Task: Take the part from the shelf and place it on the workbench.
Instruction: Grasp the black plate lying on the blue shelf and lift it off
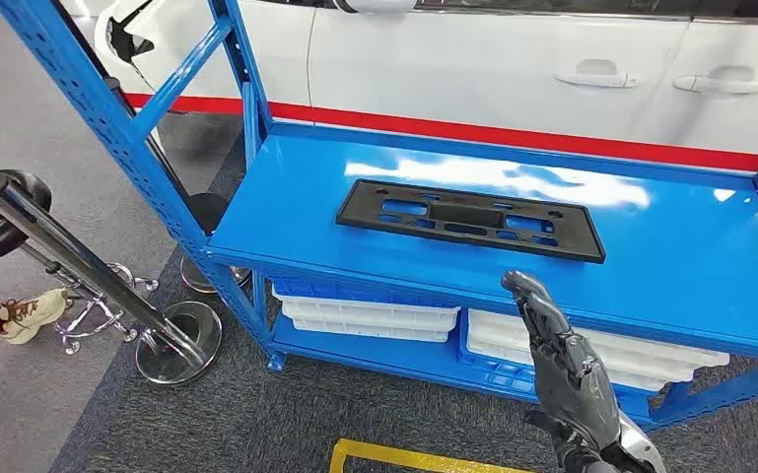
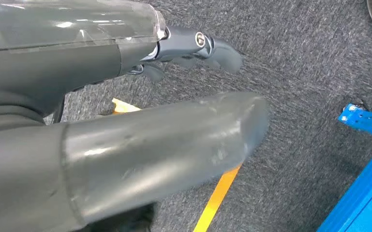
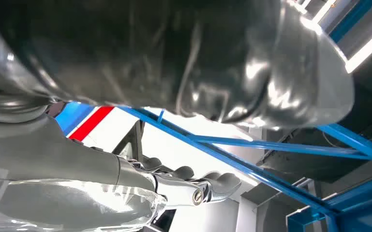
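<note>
Part (image 1: 470, 219): flat black plate with cut-outs, lies on the top board of the blue shelf (image 1: 670, 256), near its middle. Right hand (image 1: 564, 374) is raised in front of the shelf edge, below the part, not touching it; fingers extended, holding nothing. Left hand (image 2: 193, 48) hangs over grey carpet (image 2: 300, 63), fingers loosely apart, empty.

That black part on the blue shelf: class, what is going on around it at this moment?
A humanoid robot stands before a blue shelf. The flat black part lies on the top shelf, untouched. The robot's right hand is raised in front of the shelf edge, fingers apart, holding nothing. Its left hand hangs over the grey carpet, also holding nothing. White trays sit on the lower shelf. The pickup has not yet begun.
</note>
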Controlling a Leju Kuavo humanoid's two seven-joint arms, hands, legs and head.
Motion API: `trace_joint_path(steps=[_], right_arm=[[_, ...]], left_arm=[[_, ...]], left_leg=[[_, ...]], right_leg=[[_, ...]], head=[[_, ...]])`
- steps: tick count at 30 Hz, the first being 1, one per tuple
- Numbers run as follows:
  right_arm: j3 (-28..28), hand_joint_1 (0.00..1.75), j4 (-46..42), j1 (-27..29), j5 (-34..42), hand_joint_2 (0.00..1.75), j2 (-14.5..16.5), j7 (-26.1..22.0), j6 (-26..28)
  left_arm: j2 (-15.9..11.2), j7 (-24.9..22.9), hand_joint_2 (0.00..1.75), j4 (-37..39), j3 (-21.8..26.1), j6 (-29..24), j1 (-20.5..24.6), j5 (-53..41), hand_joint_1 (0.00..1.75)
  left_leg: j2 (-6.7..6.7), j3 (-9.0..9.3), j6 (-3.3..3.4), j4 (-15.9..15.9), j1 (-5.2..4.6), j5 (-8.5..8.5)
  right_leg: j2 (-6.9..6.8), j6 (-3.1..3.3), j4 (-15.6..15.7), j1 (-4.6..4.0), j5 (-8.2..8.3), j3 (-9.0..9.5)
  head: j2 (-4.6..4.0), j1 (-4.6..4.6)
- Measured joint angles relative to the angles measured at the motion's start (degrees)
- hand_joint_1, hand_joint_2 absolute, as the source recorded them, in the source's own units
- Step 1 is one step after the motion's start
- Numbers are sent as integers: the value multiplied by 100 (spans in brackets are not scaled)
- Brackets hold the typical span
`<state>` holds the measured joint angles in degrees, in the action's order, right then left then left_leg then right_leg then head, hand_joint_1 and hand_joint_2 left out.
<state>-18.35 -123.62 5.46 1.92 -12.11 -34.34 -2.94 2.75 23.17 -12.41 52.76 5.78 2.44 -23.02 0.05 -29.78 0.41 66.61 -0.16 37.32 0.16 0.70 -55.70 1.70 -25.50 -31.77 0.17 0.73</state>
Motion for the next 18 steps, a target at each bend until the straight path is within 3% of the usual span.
trace_joint_path(steps=[3, 4, 6, 8, 10, 12, 14, 17, 18], right_arm=[[1, 0, 0, 27, 0, 0, 0, 0, -3], [2, 0, 0, 34, 0, 0, 0, 0, -3], [5, 0, -1, 38, 0, 0, 0, 0, -4], [9, 0, -3, 39, -1, 0, 0, -1, -5], [16, 0, -12, 42, -2, 0, 0, -6, -7], [29, 0, -27, 43, -2, 0, -1, -11, -9], [46, 0, -38, 25, -1, 0, 0, -14, -9], [64, 0, -42, 28, 0, 0, 0, -14, -8], [73, 0, -40, 37, 1, 0, 0, -13, -8]], left_arm=[[3, 0, 0, 0, 0, 5, -29, -25, 0], [3, 0, 0, 0, 0, 8, -39, -34, 0], [-3, 0, 0, 0, 0, 10, -47, -43, 0], [-22, 1, 0, 1, 0, 12, -49, -58, 0], [-43, 3, 0, 1, 0, 14, -50, -77, 0], [-50, 6, 0, 0, 0, 14, -46, -86, 0], [-48, 10, 0, 1, 0, 16, -38, -88, 0], [-42, 10, 0, 2, 0, 20, -35, -93, 0], [-40, 10, 0, 2, 0, 21, -39, -94, 0]], left_leg=[[0, -395, -5, 389, 16, 17], [-1, -452, 15, 298, 17, -140], [-1, -324, 135, -426, -16, -760], [-13, -172, 292, -1050, -80, -1183], [-22, -113, 381, -1244, -127, -1224], [-25, 42, 404, -1397, -104, -1241], [-29, 226, 411, -1499, -66, -1223], [-28, 353, 417, -1519, -72, -1116], [-30, 408, 409, -1522, -75, -1070]], right_leg=[[13, -2, -1, -6, -88, 96], [19, -5, 0, -12, -137, 166], [23, -9, 32, -25, -239, 333], [33, -38, 108, -26, -307, 468], [42, -96, 144, -24, -297, 542], [30, -147, 82, -36, -287, 587], [18, -169, -266, -45, -456, 458], [17, -196, -1348, -44, -905, -253], [16, -209, -1540, -45, -923, -448]], head=[[0, 0], [0, 0], [0, 1], [0, -2], [0, -1], [0, 1], [0, 0], [0, 0], [0, 0]])
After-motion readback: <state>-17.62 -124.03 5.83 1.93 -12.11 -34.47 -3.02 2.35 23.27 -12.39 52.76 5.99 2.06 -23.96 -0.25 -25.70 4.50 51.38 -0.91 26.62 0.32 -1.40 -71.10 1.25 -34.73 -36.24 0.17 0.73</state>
